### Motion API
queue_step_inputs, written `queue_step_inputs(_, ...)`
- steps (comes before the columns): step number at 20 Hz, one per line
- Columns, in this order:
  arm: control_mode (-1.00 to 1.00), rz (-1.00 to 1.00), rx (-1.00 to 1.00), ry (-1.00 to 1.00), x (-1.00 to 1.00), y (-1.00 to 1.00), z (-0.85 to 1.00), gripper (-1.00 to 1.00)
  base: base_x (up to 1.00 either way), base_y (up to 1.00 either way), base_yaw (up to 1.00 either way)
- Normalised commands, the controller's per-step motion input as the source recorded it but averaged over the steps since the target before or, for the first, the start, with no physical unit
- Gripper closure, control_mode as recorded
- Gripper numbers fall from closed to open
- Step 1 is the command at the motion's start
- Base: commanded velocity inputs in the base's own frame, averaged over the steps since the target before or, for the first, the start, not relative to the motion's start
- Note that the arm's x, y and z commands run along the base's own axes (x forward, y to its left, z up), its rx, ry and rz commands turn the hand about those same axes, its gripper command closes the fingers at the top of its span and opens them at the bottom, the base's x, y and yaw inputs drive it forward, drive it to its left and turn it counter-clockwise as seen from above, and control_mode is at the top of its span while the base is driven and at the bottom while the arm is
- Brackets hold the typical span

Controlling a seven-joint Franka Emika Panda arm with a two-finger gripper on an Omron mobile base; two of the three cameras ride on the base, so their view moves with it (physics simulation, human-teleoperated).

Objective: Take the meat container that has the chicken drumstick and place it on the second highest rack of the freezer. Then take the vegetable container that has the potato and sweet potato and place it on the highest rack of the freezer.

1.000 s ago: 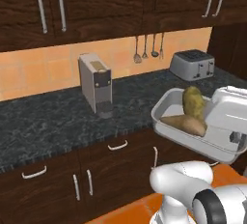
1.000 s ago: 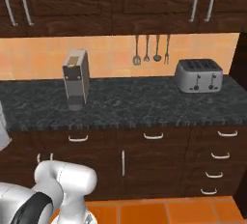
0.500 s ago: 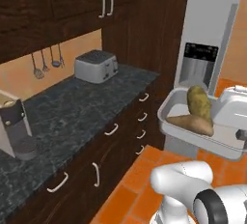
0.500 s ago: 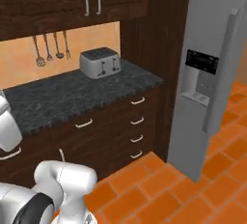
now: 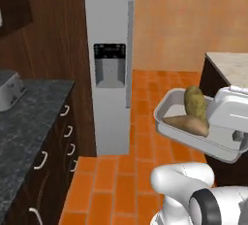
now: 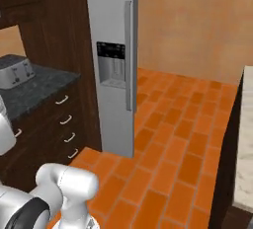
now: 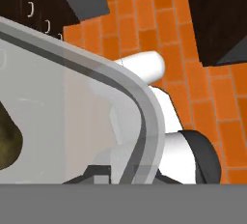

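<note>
- Carrying the vegetable container [image 5: 193, 134] with potato [image 5: 195, 104] and sweet potato [image 5: 186, 124], the arm holds it level at chest height beside the white hand in the left base view; the delivery is not yet made.
- Right base view: freezer [image 6: 112, 65] door looks closed, ahead.
- Hand view: gripper [image 7: 123, 175] clenched on the container's rim.

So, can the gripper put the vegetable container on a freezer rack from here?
Probably not yet. The gripper holds the vegetable container up over the floor, well apart from the fridge, whose doors look shut.
</note>
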Motion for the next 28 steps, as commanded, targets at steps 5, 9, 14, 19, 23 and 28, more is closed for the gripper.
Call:
queue_step_inputs(5, 1.00, 0.00, 0.00, 0.00, 0.00, 0.00, 0.00, 1.00, 0.65, -0.67, -0.47)
queue_step_inputs(9, 1.00, 0.00, 0.00, 0.00, 0.00, 0.00, 0.00, 1.00, 1.00, -0.51, -0.23)
queue_step_inputs(14, 1.00, 0.00, 0.00, 0.00, 0.00, 0.00, 0.00, 1.00, 1.00, -0.64, -0.19)
queue_step_inputs(19, 1.00, 0.00, 0.00, 0.00, 0.00, 0.00, 0.00, 1.00, 1.00, -0.38, -0.20)
queue_step_inputs(23, 1.00, 0.00, 0.00, 0.00, 0.00, 0.00, 0.00, 1.00, 1.00, -0.09, -0.20)
queue_step_inputs(28, 1.00, 0.00, 0.00, 0.00, 0.00, 0.00, 0.00, 1.00, 1.00, 0.00, -0.16)
